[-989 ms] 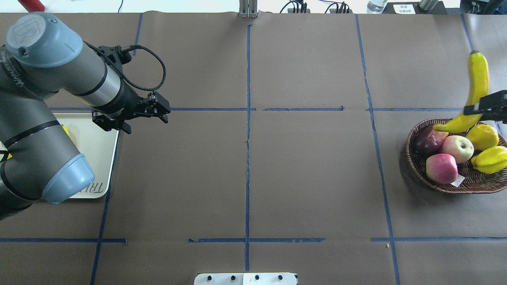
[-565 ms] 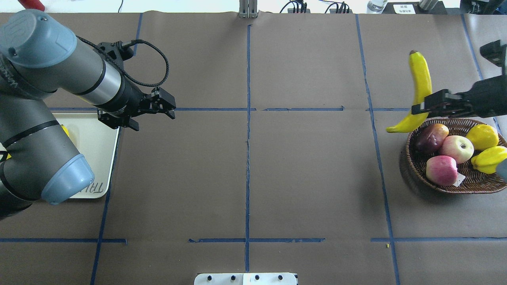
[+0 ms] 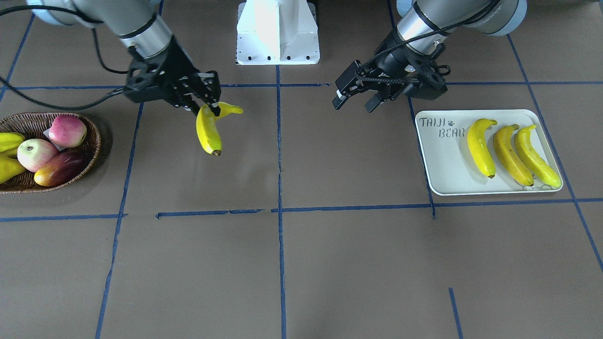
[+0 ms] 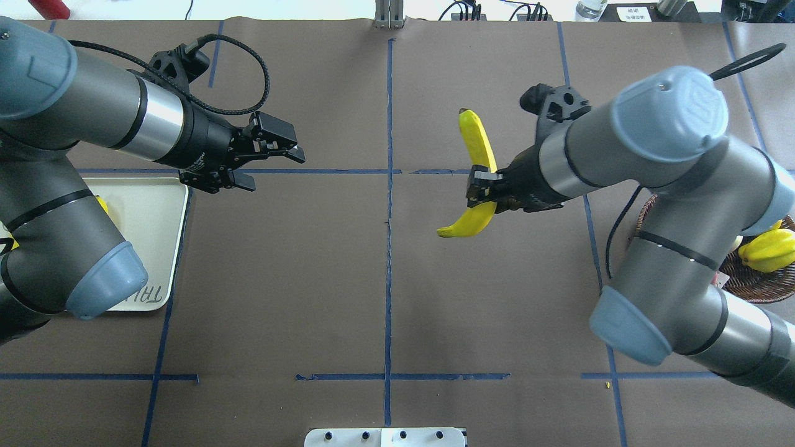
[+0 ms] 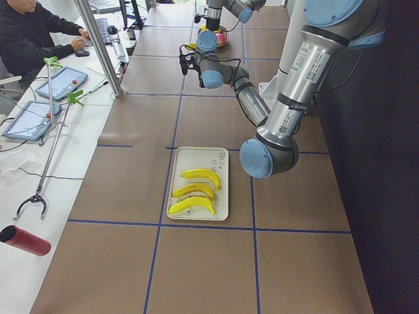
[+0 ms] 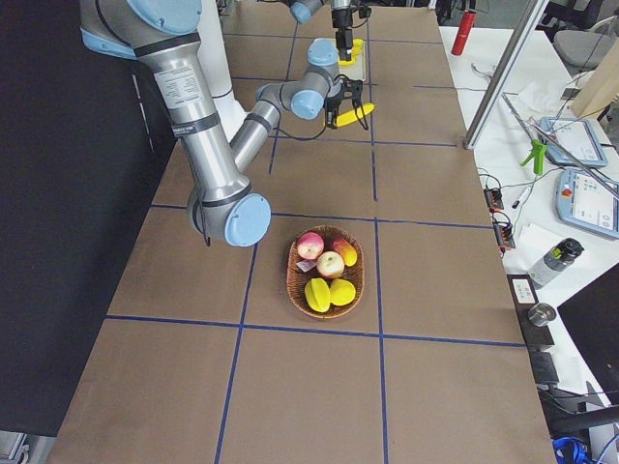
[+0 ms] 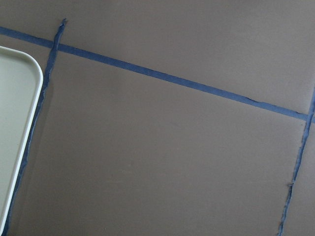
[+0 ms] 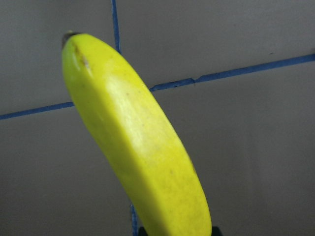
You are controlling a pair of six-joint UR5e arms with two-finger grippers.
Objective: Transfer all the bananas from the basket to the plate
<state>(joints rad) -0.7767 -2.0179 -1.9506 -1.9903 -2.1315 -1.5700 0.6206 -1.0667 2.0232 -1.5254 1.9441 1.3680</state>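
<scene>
Banana (image 4: 475, 139) gripped by right gripper (image 4: 479, 188) over mid-table (image 4: 385, 279); left gripper (image 3: 353, 104) agape near plate (image 3: 447, 162) edge.

The counter (image 3: 330, 263) wears brown paper crossed by blue tape lines (image 3: 353, 207). At one end a pink apple (image 3: 67, 131), a paler apple (image 3: 34, 154), a dark red mango (image 3: 59, 169) and stubby yellow fruits (image 3: 7, 141) lie touching. A white base plate (image 3: 278, 33) sits mid-edge. On a white side table (image 5: 19, 176) lie two tablets (image 5: 29, 121), a long grabber tool (image 5: 59, 140) and a red cylinder (image 5: 25, 240); a person (image 5: 33, 33) sits there.
</scene>
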